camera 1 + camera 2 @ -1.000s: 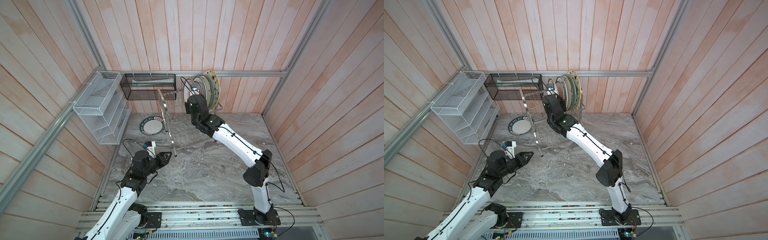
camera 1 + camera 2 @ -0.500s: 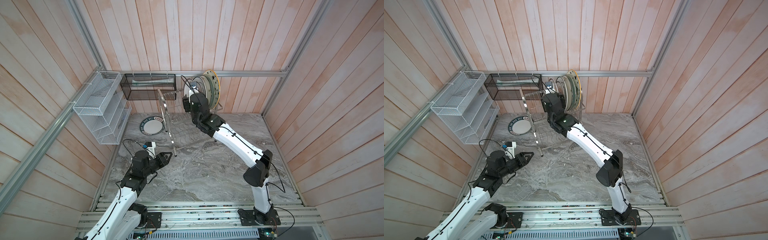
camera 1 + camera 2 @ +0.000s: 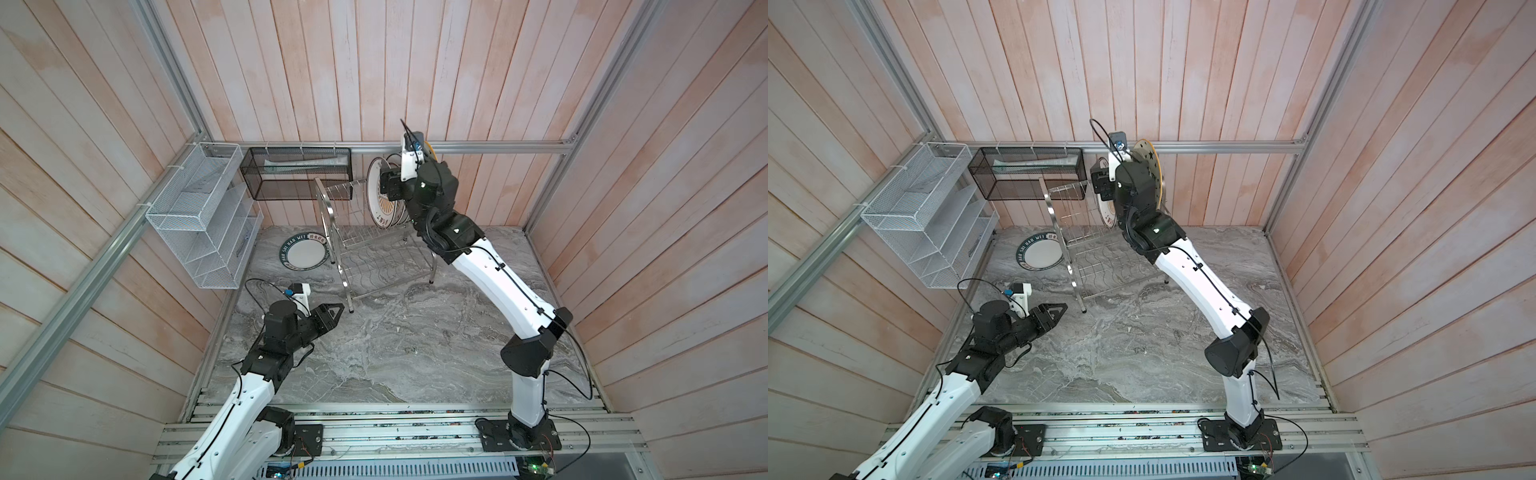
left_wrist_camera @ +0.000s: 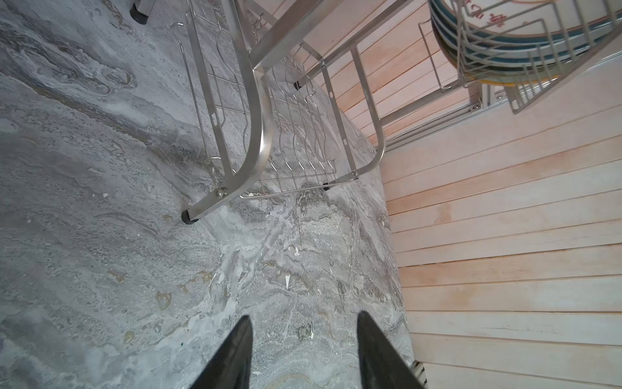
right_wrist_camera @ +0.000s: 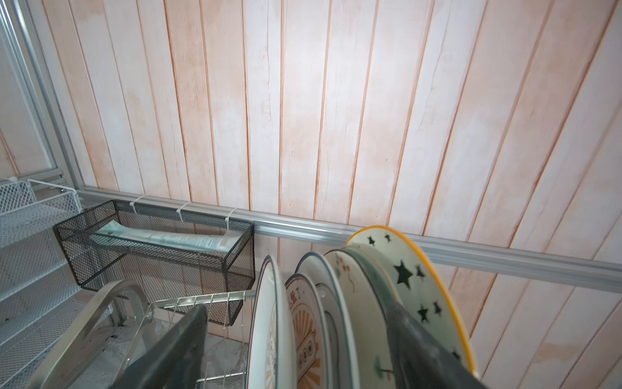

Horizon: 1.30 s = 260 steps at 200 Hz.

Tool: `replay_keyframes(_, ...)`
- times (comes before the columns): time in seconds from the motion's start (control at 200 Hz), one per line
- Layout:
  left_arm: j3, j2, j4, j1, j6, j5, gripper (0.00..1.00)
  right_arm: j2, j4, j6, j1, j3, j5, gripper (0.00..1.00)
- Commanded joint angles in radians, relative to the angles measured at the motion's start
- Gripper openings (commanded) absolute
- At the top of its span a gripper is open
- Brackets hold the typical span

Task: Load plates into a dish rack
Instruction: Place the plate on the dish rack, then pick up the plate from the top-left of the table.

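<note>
The steel dish rack stands at the back of the table. Several plates stand upright in its upper tier, a sunburst plate and a star plate among them. Another plate, white with a dark lettered rim, lies flat on the table left of the rack. My right gripper is open at the racked plates, its jaws either side of several rims. My left gripper is open and empty, low beside the rack's front leg.
A white mesh shelf unit hangs on the left wall. A black mesh basket holding a pale tube hangs on the back rail, close to the rack's top. Wooden walls enclose the marble table.
The right jaws have spread wide and the right wrist has risen along the racked plates. The left jaws have opened slightly; the left arm has hardly moved.
</note>
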Motion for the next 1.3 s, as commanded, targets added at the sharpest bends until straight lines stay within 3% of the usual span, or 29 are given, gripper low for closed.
replay_keyframes(0.0, 0.071, 0.029, -0.011, 0.018, 0.047, -0.014, 0.51, -0.165, 0.080, -0.055, -0.048, -0.105, -0.010, 0.85)
replay_keyframes(0.155, 0.132, 0.078, -0.013, 0.044, 0.076, -0.025, 0.52, -0.411, 0.218, -0.034, -0.143, -0.455, 0.007, 0.86)
replay_keyframes(0.285, 0.171, 0.105, -0.020, 0.074, 0.087, -0.034, 0.53, -0.612, 0.295, 0.093, -0.268, -0.781, 0.019, 0.86)
replay_keyframes(0.465, 0.223, 0.129, -0.039, 0.105, 0.098, -0.079, 0.55, -0.754, 0.287, 0.235, -0.382, -1.079, -0.020, 0.86)
replay_keyframes(0.565, 0.256, 0.145, -0.056, 0.113, 0.117, -0.102, 0.55, -0.764, 0.229, 0.308, -0.436, -1.167, -0.050, 0.86)
replay_keyframes(0.76, 0.293, 0.199, -0.062, 0.148, 0.138, -0.119, 0.55, -0.779, 0.265, 0.408, -0.498, -1.362, -0.233, 0.86)
replay_keyframes(0.935, 0.244, 0.243, 0.011, 0.196, 0.082, -0.103, 0.55, -0.739, 0.257, 0.415, -0.514, -1.398, -0.323, 0.86)
replay_keyframes(1.295, 0.209, 0.349, 0.100, 0.230, -0.005, -0.149, 0.56, -0.736, 0.432, 0.485, -0.562, -1.564, -0.546, 0.86)
